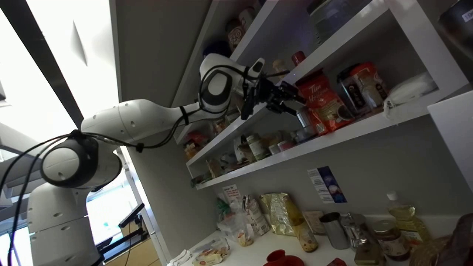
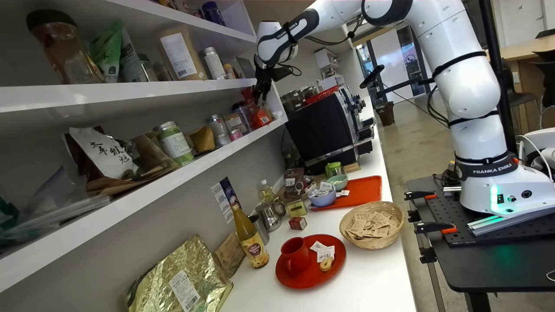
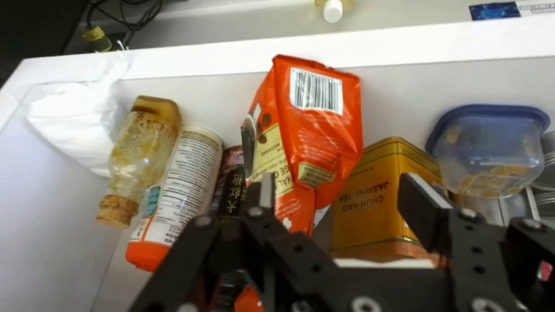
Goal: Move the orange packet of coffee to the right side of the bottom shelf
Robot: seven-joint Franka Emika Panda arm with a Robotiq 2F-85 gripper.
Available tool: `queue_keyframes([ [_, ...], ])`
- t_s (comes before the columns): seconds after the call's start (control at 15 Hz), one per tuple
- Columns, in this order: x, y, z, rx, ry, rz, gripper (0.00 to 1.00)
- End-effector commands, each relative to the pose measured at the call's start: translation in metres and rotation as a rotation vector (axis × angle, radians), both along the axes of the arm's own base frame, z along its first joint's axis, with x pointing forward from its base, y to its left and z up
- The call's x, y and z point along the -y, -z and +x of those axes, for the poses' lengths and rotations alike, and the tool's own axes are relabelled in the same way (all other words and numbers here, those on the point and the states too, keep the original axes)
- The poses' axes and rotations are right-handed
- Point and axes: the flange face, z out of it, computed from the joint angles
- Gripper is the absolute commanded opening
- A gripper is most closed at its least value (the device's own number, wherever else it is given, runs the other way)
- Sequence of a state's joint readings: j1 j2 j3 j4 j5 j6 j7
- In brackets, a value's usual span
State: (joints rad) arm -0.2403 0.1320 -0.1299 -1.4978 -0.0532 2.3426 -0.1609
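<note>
Ahead of the wide-parted gripper [image 3: 343,190], the orange packet [image 3: 327,138] is seen on the bottom shelf [image 3: 412,47], right side; placing is judged done, retreat pending!

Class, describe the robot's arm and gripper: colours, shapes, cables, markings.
The arm has rounded white segments, dark trim, black cables and straps; its base band reads FRANKA EMIKA. The gripper is black, with jointed fingers carrying light-grey strips.
</note>
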Motion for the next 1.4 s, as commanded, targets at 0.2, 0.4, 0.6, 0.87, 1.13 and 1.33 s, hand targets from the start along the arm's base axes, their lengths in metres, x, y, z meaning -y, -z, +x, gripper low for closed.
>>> queue_keyframes([
  [0.2, -0.051, 0.027, -0.070, -0.037, -0.075, -0.088, 1.00],
  [0.4, -0.089, 0.045, -0.085, 0.084, -0.183, -0.130, 1.00],
  [0.6, -0.132, 0.087, -0.097, 0.176, -0.292, -0.136, 1.00],
  [0.87, -0.204, 0.156, -0.134, 0.191, -0.418, -0.086, 1.00],
  [1.13, -0.233, 0.190, -0.140, 0.120, -0.470, -0.076, 1.00],
  [1.33, -0.250, 0.213, -0.168, 0.078, -0.501, -0.067, 1.00],
])
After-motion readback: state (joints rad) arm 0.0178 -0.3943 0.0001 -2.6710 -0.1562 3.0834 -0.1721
